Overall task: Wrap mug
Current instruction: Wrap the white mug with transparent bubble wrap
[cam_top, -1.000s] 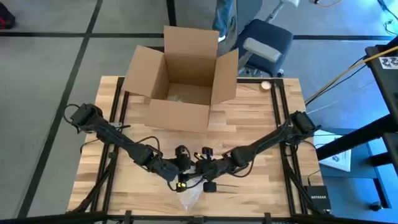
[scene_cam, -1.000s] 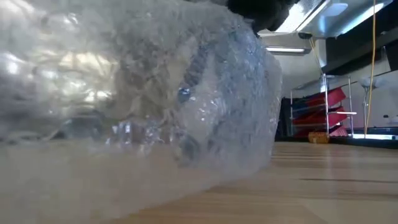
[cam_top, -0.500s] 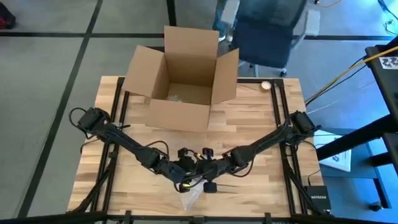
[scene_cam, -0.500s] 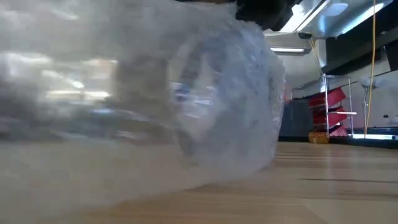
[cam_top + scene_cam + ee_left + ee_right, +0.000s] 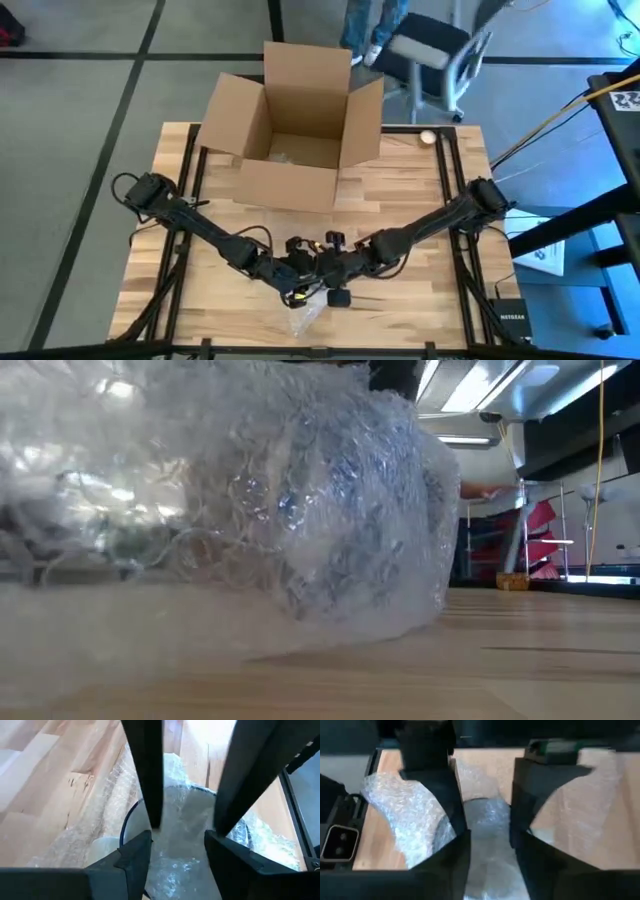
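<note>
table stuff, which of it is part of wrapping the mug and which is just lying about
In the job:
- mug, dark rim visible
- bubble wrap around it
- left end effector and right end effector, both at the bundle

Lying about:
- open cardboard box
- small round thing by the table's far right edge

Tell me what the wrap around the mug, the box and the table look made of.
Wrap: clear bubble plastic, glossy, air cells visible. Box: plain brown cardboard, matte, flaps folded open. Table: pale wood planks, visible grain, probably sealed. Mug: dark rim only; material unclear.
</note>
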You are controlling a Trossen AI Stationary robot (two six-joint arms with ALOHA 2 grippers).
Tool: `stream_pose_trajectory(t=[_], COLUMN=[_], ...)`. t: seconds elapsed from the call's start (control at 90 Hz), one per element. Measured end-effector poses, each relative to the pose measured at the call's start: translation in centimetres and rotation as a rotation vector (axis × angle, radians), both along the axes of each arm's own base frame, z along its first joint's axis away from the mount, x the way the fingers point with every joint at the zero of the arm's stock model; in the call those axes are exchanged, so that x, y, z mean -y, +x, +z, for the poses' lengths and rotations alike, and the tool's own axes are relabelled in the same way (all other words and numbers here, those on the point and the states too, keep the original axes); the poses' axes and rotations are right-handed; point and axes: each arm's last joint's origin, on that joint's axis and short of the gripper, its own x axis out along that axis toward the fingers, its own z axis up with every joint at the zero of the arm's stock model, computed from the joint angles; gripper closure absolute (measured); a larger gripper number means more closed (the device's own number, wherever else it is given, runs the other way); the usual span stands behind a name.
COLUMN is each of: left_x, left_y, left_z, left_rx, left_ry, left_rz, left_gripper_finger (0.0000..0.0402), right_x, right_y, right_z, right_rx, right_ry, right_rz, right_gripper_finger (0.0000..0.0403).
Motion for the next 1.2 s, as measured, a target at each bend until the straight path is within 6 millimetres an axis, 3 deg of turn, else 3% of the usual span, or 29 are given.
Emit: stream_pose_trajectory(t=[0.1,0.2,0.344,0.478,0.611,0.867,1.011,1.2], left_x=[0.0,-0.1,-0.2,-0.2,-0.2,-0.1,-0.1,-0.3], left_y=[0.0,0.0,0.1,0.1,0.1,0.2,0.2,0.4], left_z=[0.0,0.0,-0.1,-0.1,-0.1,0.0,0.0,0.1], left_rx=[-0.001,-0.001,-0.003,-0.003,0.0,0.016,0.016,0.026], left_ry=[0.0,0.0,0.0,0.003,0.007,0.006,0.007,0.018], left_rz=[0.0,0.003,0.006,0.004,-0.002,-0.011,-0.012,-0.019], left_gripper_finger=[0.0231,0.0231,0.0231,0.0231,0.0231,0.0231,0.0231,0.0231], right_x=[0.0,-0.4,-1.8,-1.8,-1.2,-0.3,-0.7,-0.7], right_y=[-0.2,-1.1,-4.8,-8.5,-10.5,-11.3,-10.3,-9.5], right_z=[2.3,3.3,3.8,2.9,0.0,-6.4,-5.8,-5.7], right_rx=[-0.025,-0.084,-0.096,-0.016,0.063,0.114,0.255,0.283], right_ry=[-0.011,-0.038,-0.158,-0.171,-0.139,-0.109,-0.084,-0.081], right_rz=[0.003,0.022,-0.022,-0.132,-0.19,-0.199,-0.134,-0.023], right_gripper_finger=[0.0217,0.0198,0.0197,0.0208,0.0216,0.0242,0.0297,0.0386])
